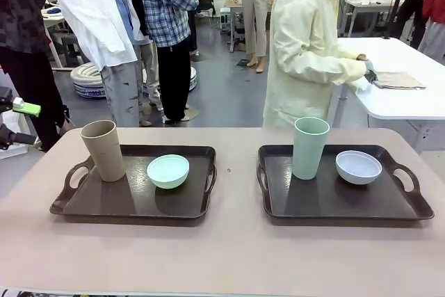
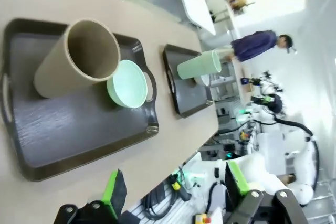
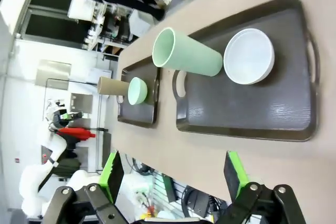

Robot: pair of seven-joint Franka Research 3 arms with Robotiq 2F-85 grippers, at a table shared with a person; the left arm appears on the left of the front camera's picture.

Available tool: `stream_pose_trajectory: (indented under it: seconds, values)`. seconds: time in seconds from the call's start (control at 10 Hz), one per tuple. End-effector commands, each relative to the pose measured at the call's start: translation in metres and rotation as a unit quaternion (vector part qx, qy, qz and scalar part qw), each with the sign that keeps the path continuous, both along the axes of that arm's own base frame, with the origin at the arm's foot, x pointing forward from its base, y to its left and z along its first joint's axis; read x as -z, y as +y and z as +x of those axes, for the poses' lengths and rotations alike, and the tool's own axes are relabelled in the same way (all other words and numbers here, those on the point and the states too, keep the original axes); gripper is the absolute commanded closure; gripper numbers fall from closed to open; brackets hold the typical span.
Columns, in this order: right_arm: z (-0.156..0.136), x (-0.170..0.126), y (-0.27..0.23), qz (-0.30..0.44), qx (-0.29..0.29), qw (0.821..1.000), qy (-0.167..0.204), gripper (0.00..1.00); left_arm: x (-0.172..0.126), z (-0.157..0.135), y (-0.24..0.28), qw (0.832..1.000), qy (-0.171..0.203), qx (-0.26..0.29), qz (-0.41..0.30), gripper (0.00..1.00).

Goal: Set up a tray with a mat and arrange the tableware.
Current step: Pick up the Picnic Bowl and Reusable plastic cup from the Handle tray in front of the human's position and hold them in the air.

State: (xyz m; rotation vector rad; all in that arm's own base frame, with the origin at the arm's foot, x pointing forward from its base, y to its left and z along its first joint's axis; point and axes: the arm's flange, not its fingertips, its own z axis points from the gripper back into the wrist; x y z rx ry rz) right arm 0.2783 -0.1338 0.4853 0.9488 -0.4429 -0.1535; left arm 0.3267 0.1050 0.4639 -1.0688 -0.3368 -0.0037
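Landmark: left tray (image 1: pixel 132 212), dark, raised rim, cut-out handles at both ends.

- On left tray, far-left corner: tan cup (image 1: pixel 102 149), upright. Just right of it, apart: mint bowl (image 1: pixel 167 171).
- Right of left tray, across a narrow strip of bare table (image 1: pixel 222 255): right tray (image 1: pixel 348 210), carrying pale green cup (image 1: pixel 309 147) upright and white bowl (image 1: pixel 358 167) beside it, not touching.
- No mat on either tray. Well beyond right tray, on a white side table: folded grey cloth (image 1: pixel 398 79) under a person's hand (image 1: pixel 363 67); possibly the mat, cannot tell.
- Out to the left of left tray, above table height: left gripper (image 2: pixel 174 187), jaws apart, nothing between them. Right gripper (image 3: pixel 173 174) likewise spread and empty.

Handling, judged: cups likely light, stiff, matte; tall, so tip-prone. Best taken round the wall at mid height, squarely. Bowls shallow and smooth, likely slippery; better pinched over the rim, one finger inside.

Room: raised rims call for a lift before any sideways move. Handles jut toward the gap between trays, so little space there. Widest free table on the near side of left tray.
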Motion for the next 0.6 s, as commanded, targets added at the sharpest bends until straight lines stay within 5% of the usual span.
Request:
stream_pose_trajectory:
  seconds: [0.0,0.3,0.5]
  values:
    - [-0.015,0.029,-0.003,0.018,-0.017,1.000,0.011,0.00,0.004,0.008,0.013,1.000,0.014,0.025,0.002,0.00]
    - [-0.011,0.035,-0.009,0.012,-0.032,0.999,0.018,0.00,-0.007,0.008,-0.001,1.000,-0.003,0.021,0.019,0.00]
    - [-0.011,0.026,-0.019,0.016,-0.012,0.999,0.025,0.00,0.009,0.006,0.013,0.999,0.025,0.021,0.002,0.00]
